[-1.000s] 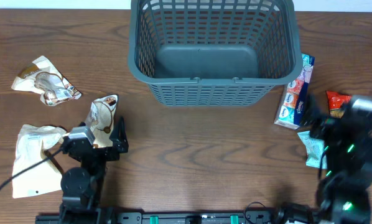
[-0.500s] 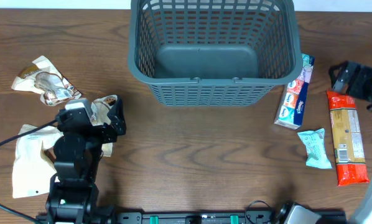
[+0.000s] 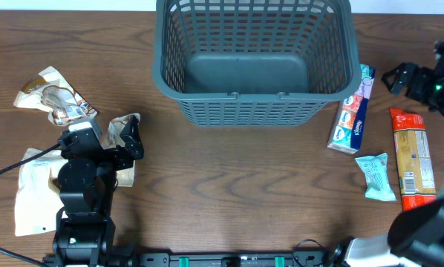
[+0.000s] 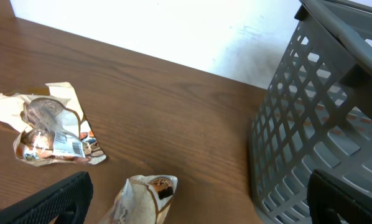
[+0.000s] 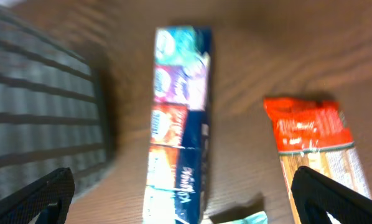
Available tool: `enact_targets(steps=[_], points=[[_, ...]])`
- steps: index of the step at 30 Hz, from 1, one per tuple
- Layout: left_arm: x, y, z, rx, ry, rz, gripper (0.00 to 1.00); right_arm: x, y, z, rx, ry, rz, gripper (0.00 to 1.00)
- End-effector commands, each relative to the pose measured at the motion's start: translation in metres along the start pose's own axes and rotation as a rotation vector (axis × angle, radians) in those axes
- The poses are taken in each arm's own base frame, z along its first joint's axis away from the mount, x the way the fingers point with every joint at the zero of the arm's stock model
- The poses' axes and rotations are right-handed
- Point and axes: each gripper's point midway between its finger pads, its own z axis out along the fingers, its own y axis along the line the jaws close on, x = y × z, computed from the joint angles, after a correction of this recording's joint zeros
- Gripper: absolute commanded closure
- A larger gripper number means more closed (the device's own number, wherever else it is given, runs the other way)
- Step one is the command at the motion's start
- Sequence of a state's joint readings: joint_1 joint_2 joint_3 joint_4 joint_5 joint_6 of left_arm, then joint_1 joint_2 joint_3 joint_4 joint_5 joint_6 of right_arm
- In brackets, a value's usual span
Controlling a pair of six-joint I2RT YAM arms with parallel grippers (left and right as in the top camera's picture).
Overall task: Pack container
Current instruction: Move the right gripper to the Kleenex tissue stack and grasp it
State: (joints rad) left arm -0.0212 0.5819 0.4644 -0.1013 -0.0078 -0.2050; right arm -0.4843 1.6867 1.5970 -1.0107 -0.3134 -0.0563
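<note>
The dark grey slotted basket [image 3: 255, 63] stands at the back centre, with nothing showing in it. It also shows in the left wrist view [image 4: 323, 112] and in the right wrist view [image 5: 43, 93]. My left gripper [image 3: 133, 141] is open and empty over a small cream-and-brown packet [image 3: 120, 127]. In the left wrist view that packet [image 4: 142, 199] lies between the spread fingers of the left gripper [image 4: 198, 202]. My right gripper [image 3: 396, 76] is open and empty, raised at the far right. In its wrist view the right gripper [image 5: 186, 199] is above a multi-coloured tissue pack [image 5: 176, 124].
A crumpled cream packet [image 3: 55, 96] and a large cream packet [image 3: 30, 189] lie at the left. The tissue pack [image 3: 353, 111], a teal packet [image 3: 376, 176] and a long red-orange packet [image 3: 413, 159] lie right of the basket.
My left gripper has moved back and left along the small packet. My right arm has swung from the front right to the far right edge, uncovering the red-orange packet.
</note>
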Motion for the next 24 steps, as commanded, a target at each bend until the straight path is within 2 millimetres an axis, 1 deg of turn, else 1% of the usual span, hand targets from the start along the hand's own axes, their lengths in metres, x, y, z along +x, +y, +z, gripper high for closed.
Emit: enact_targets(steps=[1,4,6,13,16,20,24], points=[[-0.014,0.0,-0.003,-0.008,-0.033,0.016,0.02,0.007,-0.013,0.024,0.075,0.071,0.054,0.01],[-0.014,0.0,-0.003,-0.008,-0.033,0.016,0.01,0.015,-0.018,0.042,0.152,0.12,0.07,0.01],[-0.013,0.0,-0.003,-0.008,-0.032,0.013,0.01,0.017,-0.015,0.049,0.181,0.135,0.053,0.01],[-0.013,0.0,-0.003,-0.009,-0.031,0.013,0.01,0.009,0.021,0.063,0.145,0.111,-0.043,0.01],[-0.013,0.0,-0.003,-0.009,-0.031,0.013,0.01,0.008,0.029,0.068,0.136,0.104,-0.061,0.01],[-0.013,0.0,-0.003,-0.009,-0.031,0.013,0.01,0.006,0.028,0.077,0.135,0.103,-0.064,0.01],[-0.012,0.0,-0.003,-0.01,-0.028,0.013,0.01,0.014,0.024,0.094,0.138,0.145,-0.056,0.01]])
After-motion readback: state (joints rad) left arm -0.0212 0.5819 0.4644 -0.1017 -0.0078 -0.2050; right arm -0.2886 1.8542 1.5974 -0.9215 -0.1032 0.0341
